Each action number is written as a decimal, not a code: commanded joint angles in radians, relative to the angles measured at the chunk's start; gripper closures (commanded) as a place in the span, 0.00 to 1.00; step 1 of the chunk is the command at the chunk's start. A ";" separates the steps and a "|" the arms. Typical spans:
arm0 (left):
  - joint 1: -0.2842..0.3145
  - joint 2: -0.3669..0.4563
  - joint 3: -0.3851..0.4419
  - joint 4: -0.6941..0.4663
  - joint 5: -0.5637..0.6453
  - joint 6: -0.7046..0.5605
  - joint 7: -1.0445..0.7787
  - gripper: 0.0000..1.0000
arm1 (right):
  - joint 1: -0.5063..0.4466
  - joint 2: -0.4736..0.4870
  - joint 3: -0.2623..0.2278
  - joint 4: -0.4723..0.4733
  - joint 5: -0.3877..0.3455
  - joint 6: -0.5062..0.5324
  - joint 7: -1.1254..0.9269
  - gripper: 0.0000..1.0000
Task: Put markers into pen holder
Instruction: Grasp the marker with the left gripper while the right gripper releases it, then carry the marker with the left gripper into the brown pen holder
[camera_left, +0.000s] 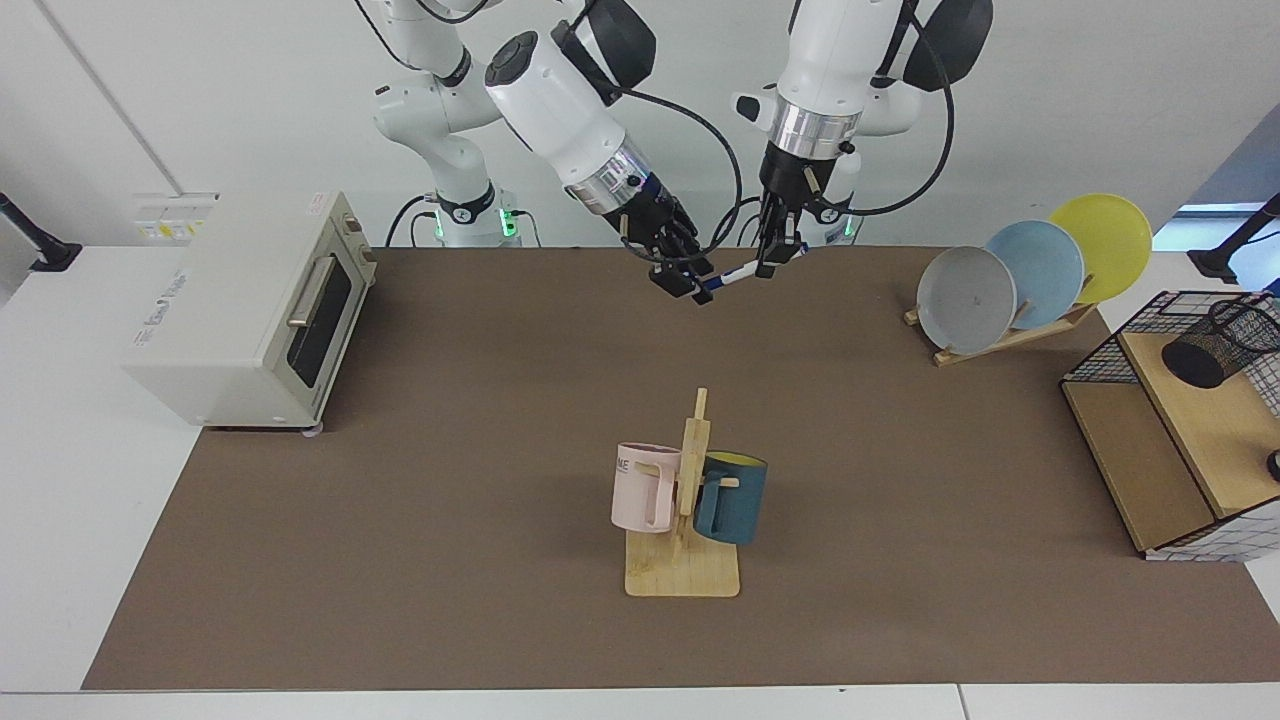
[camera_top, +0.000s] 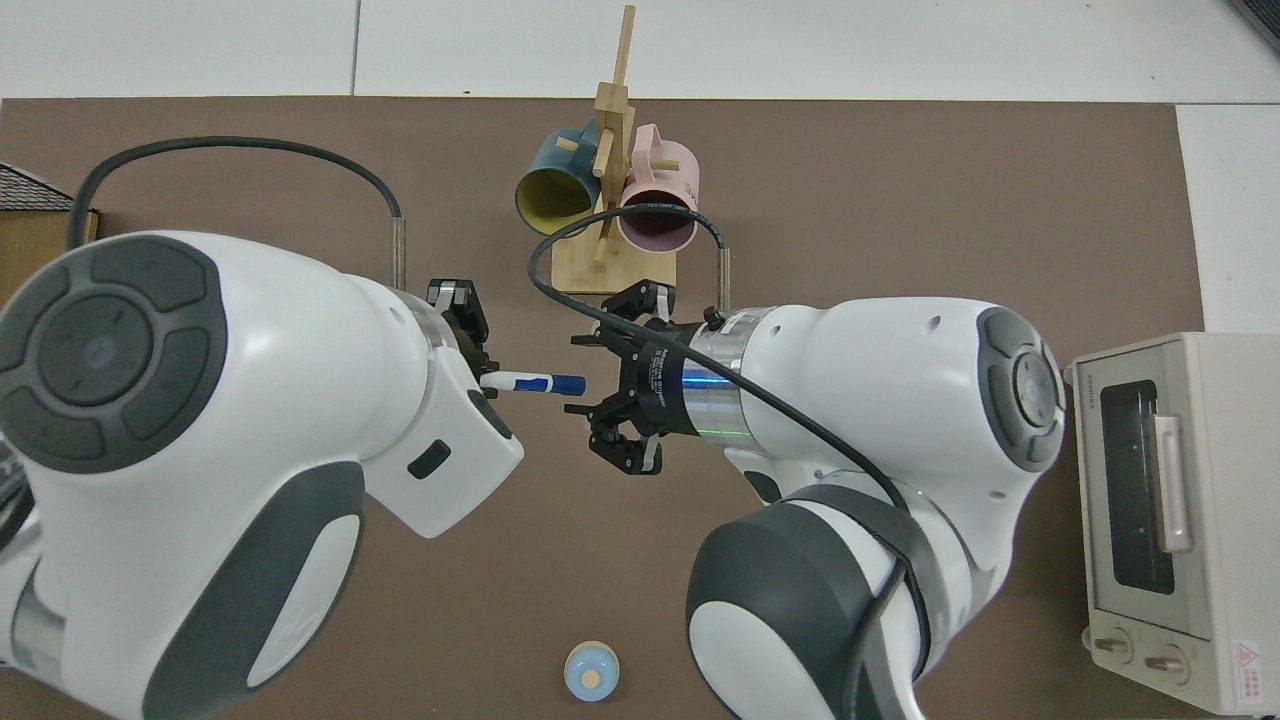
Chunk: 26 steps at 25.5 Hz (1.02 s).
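Above the table's far edge, we note the left gripper (camera_left: 772, 262) clamped on the marker (camera_top: 530, 382), its long axis pointing cap-first at the right gripper (camera_top: 600, 400), whose jaws stand wide, holding nothing. Pen holder (camera_left: 1215, 343) sits far toward the left arm's side.

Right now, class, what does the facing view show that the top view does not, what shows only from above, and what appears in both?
Only the facing view shows the pen holder lying tilted in the wire basket, and the plate rack. Only the top view shows a small round blue object on the mat. Both show the left gripper holding the marker, the right gripper open beside its blue cap, the mug stand and the toaster oven.
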 joint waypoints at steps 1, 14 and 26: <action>-0.001 -0.010 0.058 -0.010 0.000 -0.026 -0.013 1.00 | -0.048 -0.052 -0.004 -0.008 -0.149 -0.108 -0.084 0.00; 0.001 0.005 0.371 -0.040 0.194 -0.054 -0.001 1.00 | -0.277 -0.134 -0.004 -0.008 -0.529 -0.434 -1.066 0.00; 0.001 0.023 0.586 -0.024 0.448 -0.046 0.082 1.00 | -0.364 -0.142 -0.011 0.002 -0.638 -0.435 -1.873 0.00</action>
